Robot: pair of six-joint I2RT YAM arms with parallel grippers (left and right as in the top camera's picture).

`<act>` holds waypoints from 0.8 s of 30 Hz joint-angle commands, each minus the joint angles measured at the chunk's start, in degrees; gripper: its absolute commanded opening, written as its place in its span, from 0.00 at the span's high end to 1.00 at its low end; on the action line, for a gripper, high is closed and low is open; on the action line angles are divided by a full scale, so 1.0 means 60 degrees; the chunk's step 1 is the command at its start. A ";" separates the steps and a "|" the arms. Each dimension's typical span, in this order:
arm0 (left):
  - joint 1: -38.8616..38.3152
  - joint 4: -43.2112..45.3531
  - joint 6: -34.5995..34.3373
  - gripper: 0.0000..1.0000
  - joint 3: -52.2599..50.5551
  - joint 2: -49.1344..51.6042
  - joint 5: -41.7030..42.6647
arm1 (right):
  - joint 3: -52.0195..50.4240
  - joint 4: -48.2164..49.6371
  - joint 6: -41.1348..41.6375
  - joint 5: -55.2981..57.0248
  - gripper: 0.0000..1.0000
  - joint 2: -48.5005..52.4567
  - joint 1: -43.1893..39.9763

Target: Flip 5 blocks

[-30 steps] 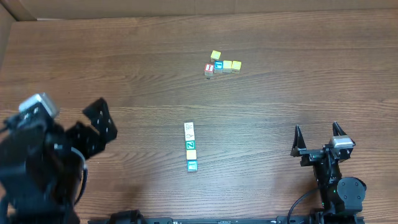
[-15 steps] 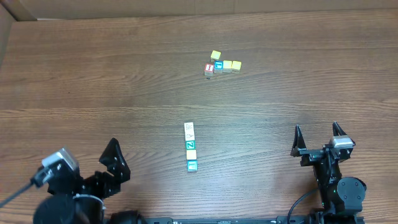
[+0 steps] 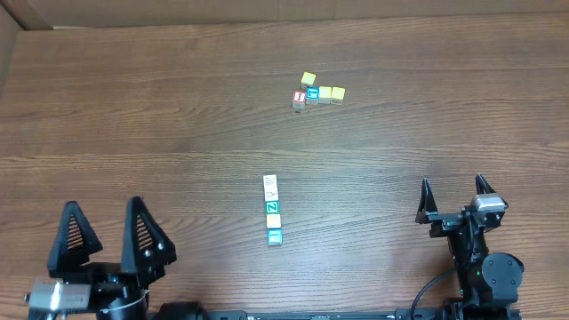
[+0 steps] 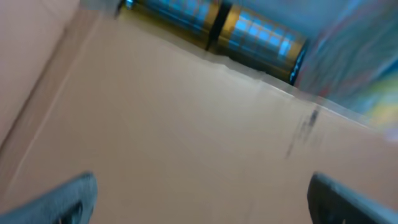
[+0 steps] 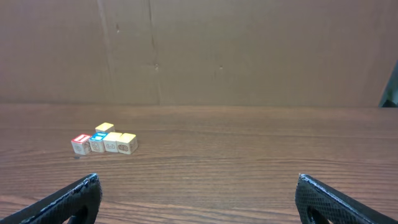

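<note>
**Overhead view, w/ wrist insets.** Wooden table [image 3: 178,107] fills the field.

- **L hand** [image 3: 102,206]: at near-left edge, fingers spread wide, nothing between them. Its wrist view is blurred and shows a tan panel [image 4: 155,124], w/ a blue-and-gold object along its top edge and a finger in each lower corner.
- **R hand** [image 3: 452,180]: at near-right edge, likewise wide open and empty, well apart from all cubes.
- **Blocks** [image 3: 273,210]: five in one touching column at table ctr, between the hands. Far to near: two white blocks [image 3: 270,187], green Z block [image 3: 272,206], pale yellow block [image 3: 273,220], teal-blue block [image 3: 275,236].
- **Far cluster** [image 3: 317,92]: at far side, right of ctr, well apart from the column. It holds a red-and-white cube [image 3: 300,98], a teal cube [image 3: 312,93] and two yellow cubes [image 3: 332,92] in a row, w/ a lone yellow cube [image 3: 308,79] behind. In R wrist view it sits left of ctr, before a cardboard wall [image 5: 249,50].
</note>
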 commanded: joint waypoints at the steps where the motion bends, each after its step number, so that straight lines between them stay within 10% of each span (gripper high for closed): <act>1: -0.0044 0.1749 0.0011 0.00 -0.0973 -0.0379 -0.0299 | -0.0102 0.0044 -0.0033 -0.0051 0.00 -0.0087 -0.0029; 10: -0.0047 0.4714 0.0007 0.00 -0.2889 -0.0372 -0.0557 | -0.0102 0.0044 -0.0033 -0.0051 0.00 -0.0087 -0.0029; 24: -0.0040 0.4903 -0.0321 0.00 -0.5268 -0.0375 -0.0692 | -0.0102 0.0044 -0.0033 -0.0051 0.00 -0.0087 -0.0029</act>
